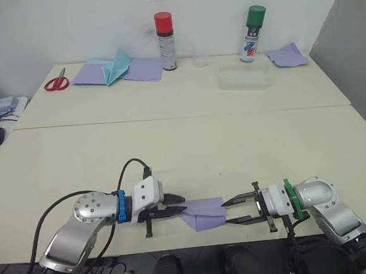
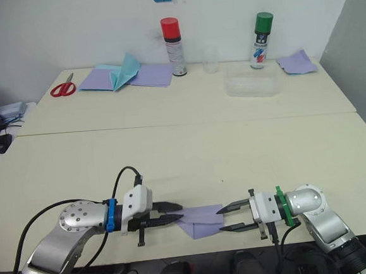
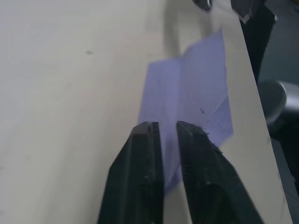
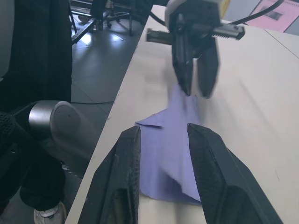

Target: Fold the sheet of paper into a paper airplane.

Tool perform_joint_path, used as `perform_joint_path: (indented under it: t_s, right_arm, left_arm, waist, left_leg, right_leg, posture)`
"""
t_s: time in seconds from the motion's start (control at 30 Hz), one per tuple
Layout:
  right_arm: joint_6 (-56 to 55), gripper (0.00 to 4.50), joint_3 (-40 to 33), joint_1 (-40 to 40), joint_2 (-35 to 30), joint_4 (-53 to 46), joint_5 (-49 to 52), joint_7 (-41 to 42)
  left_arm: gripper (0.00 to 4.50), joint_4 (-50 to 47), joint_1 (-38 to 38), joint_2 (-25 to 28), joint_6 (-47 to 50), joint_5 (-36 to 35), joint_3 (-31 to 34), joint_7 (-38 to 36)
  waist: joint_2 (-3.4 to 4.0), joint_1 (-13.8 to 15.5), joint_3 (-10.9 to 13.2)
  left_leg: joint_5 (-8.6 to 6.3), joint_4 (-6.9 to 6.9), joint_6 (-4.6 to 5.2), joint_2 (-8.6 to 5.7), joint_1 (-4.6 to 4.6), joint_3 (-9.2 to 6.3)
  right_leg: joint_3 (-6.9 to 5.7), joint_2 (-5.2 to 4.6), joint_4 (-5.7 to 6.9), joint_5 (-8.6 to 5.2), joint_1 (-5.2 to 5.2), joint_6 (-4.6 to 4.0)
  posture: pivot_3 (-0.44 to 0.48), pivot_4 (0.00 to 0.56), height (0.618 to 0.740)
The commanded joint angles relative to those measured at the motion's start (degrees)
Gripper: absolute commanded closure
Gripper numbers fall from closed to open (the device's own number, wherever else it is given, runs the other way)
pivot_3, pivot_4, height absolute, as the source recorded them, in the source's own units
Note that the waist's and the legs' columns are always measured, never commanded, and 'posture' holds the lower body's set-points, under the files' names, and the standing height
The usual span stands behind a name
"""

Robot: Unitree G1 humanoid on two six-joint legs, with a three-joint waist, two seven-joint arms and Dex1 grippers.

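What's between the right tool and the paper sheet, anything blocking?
Nothing visible. The right tool is open, fingers straddling the near end of the lavender sheet of paper on bare table. The left tool is at the sheet's opposite end, not in the path.

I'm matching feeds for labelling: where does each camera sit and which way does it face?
Left eye, right eye: on the head, looking forward and down at the table; both arms show, left gripper and right gripper flanking the paper.
Left wrist: along its fingers onto the paper.
Right wrist: along its open fingers toward the left gripper.
All views share the paper.
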Motion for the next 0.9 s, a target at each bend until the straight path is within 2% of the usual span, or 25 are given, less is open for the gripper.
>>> perform_joint_path:
  t_s: [0.03, 0.3, 0.53, 0.67, 0.9]
  right_arm:
    - [0.90, 2.89, -0.48, 0.85, -0.83, -2.55, -0.91, -1.19]
    - [2.67, 2.89, 0.03, 3.10, -3.44, -4.44, -2.35, -0.37]
    - [1.55, 2.89, 1.05, 4.23, -5.89, -5.58, -3.16, 1.79]
    - [-1.85, 2.89, 0.46, 3.09, -3.68, -3.10, -5.67, -1.36]
    - [-18.62, 2.89, 0.93, 0.88, -1.45, 6.72, -13.13, -4.99]
  left_arm:
    - [4.48, 0.33, 0.15, 0.48, -1.73, 3.08, -1.42, 0.36]
    - [4.48, 3.39, -0.54, -0.12, 0.27, 6.38, -3.77, 1.44]
    - [4.48, 4.20, -1.86, -1.16, 6.14, 3.76, -2.83, 2.03]
    - [4.48, 3.67, -1.93, -0.83, 8.39, 2.45, -2.96, 1.39]
    - [4.48, 3.55, -2.34, -0.82, 8.70, 2.45, -3.84, 0.75]
  waist:
    - [0.00, 0.05, 0.00]
    - [0.03, 0.06, -0.05]
    - [0.06, 0.07, -0.11]
    - [0.05, 0.06, -0.13]
    - [0.06, 0.05, -0.16]
  left_leg:
    - [0.00, 0.00, 0.00, -0.01, 0.00, 0.00]
    - [0.00, 0.01, 0.00, -0.06, 0.00, 0.04]
    - [0.05, 0.04, 0.08, -0.05, 0.08, 0.02]
    - [0.11, 0.06, 0.16, -0.04, 0.11, 0.01]
    - [0.12, 0.06, 0.18, -0.09, 0.11, 0.07]
  right_leg:
    - [0.00, -0.01, 0.00, 0.00, 0.00, 0.00]
    - [0.01, -0.01, -0.01, 0.01, 0.02, 0.02]
    - [0.00, -0.01, 0.00, 0.06, 0.08, 0.10]
    - [0.00, -0.02, 0.00, 0.06, 0.09, 0.10]
    - [0.02, 0.00, -0.01, 0.08, 0.09, 0.14]
  posture:
    - [0.000, 0.150, 0.740]
    - [0.000, 0.150, 0.740]
    - [0.000, 0.150, 0.740]
    - [0.000, 0.150, 0.740]
    - [0.000, 0.150, 0.740]
